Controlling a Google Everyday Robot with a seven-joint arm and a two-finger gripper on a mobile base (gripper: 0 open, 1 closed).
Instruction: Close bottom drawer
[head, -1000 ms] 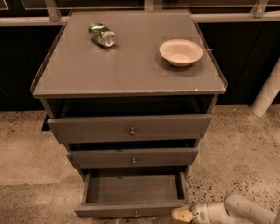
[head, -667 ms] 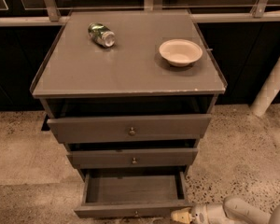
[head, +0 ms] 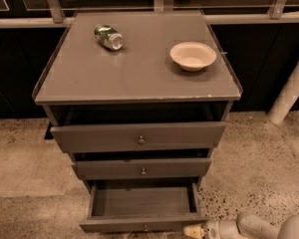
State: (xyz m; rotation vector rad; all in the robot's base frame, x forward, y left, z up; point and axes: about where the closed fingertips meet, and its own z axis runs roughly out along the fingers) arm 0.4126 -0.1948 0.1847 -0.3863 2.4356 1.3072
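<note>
The bottom drawer [head: 114,225] of the grey cabinet is pulled far out, and its inside shows as a bare grey floor. Its front is a slim strip at the bottom edge of the camera view, with a tiny round knob [head: 146,227] at centre. My gripper [head: 192,230] comes in from the lower right on a white arm. Its pale yellowish tip sits low, right at the right end of the drawer front.
The middle drawer [head: 104,169] and the top drawer [head: 99,136] each stand slightly out. On the cabinet top [head: 134,78] lie a green can [head: 108,37] on its side and a white bowl [head: 193,55]. A white pole [head: 289,91] leans at the right, over speckled floor.
</note>
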